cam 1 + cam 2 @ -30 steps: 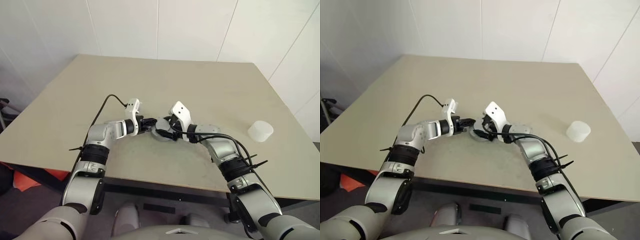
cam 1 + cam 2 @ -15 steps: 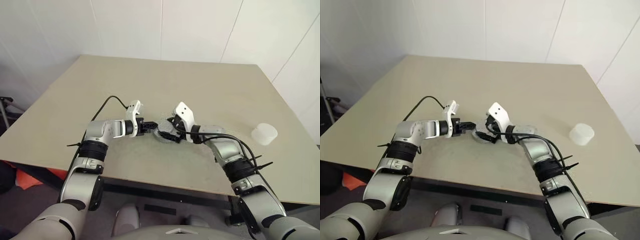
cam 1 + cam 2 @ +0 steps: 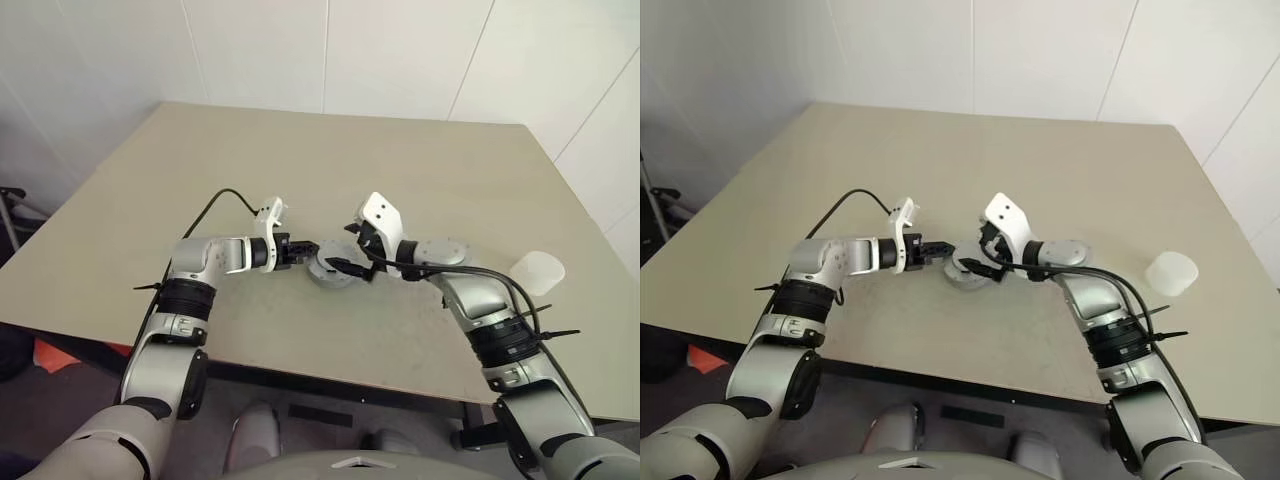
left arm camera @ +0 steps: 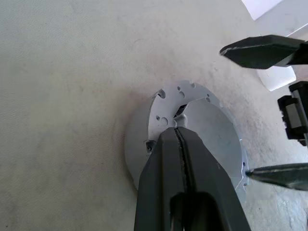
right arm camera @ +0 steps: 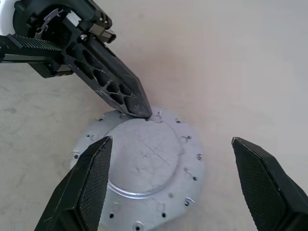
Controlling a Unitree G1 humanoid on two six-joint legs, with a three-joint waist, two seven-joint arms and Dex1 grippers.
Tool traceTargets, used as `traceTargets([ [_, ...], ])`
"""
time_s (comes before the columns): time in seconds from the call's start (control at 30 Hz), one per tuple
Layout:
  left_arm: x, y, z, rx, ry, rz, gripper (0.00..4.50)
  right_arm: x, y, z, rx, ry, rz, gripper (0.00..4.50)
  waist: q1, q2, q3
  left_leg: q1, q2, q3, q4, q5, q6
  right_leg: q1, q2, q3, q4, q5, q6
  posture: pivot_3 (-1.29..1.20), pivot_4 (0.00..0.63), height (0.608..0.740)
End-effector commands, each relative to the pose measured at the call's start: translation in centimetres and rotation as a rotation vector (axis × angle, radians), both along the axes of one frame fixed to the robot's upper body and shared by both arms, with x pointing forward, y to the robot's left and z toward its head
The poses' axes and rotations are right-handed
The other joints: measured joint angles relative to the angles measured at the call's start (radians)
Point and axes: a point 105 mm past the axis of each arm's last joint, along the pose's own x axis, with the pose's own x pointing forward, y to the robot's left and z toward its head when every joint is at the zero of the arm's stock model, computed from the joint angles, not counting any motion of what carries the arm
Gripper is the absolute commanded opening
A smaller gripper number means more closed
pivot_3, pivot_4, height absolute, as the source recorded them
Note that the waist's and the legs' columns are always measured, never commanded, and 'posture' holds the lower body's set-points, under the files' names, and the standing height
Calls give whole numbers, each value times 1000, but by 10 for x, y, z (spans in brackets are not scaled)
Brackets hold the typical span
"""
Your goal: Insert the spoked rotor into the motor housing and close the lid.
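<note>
a beige table (image 3: 400, 180) stands against white wall panels. near its middle lies a round silver metal disc (image 5: 144, 168), flat on the surface, with small holes around its rim; whether this is the lid or the housing can't be told. the left gripper (image 4: 179, 131) has its two fingers pressed together, tips resting on the disc's rim. the right gripper (image 5: 168, 187) hangs just above the disc, fingers spread wide and holding nothing. a white translucent cup (image 3: 537, 273) sits well apart near the right edge

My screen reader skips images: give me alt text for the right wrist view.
The open right gripper hovers over a round silver lid on the beige table, while the shut left gripper presses its tip on the lid's rim.
</note>
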Motion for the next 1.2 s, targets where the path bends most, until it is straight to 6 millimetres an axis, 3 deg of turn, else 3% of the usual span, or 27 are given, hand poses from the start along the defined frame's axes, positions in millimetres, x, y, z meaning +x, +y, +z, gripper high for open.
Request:
traceTargets([
  [0.03, -7, -7, -12, 13, 58, -29, 0, 1, -1, 35, 52, -57, 0, 4474, 1, 0, 0, 0, 0, 0, 0, 0, 0, 0, 0, 0, 0, 0, 0, 0, 0, 740],
  [0.2, -10, -11, -11, 8, 54, -50, 0, 9, -25, 40, 155, 100, -169, 4474, 7, 0, 0, 1, 0, 0, 0, 0, 0, 0, 0, 0, 1, 0, 0, 0, 0, 740],
  [0.37, -6, -12, -6, -34, 56, -30, 0, 3, -67, 17, 161, 353, -341, 4474, 12, 0, 0, 0, -1, 0, 1, 1, -1, 1, -1, 0, 1, 0, 0, 0, 0, 740],
  [0.5, -7, -11, -8, -28, 53, -29, 0, -8, -76, 6, 236, 546, -410, 4474, 10, 1, 0, 1, 0, 0, 1, 1, -2, 1, 0, 0, 1, 0, 0, 0, 0, 740],
  [0.87, -4, -4, -10, -15, 41, 7, 0, -22, -55, -37, 352, 862, -473, 4474, 10, 1, -1, 4, 0, 0, 2, 3, -5, 3, -1, 0, 2, 0, 0, 0, 0, 740],
  [1.2, 0, 3, -7, 4, 22, 27, 0, -11, -6, -20, 566, 1015, -412, 4474, 4, 1, -1, 14, 1, 1, -3, 7, -12, 5, 1, 2, 6, 0, 0, 0, 0, 740],
])
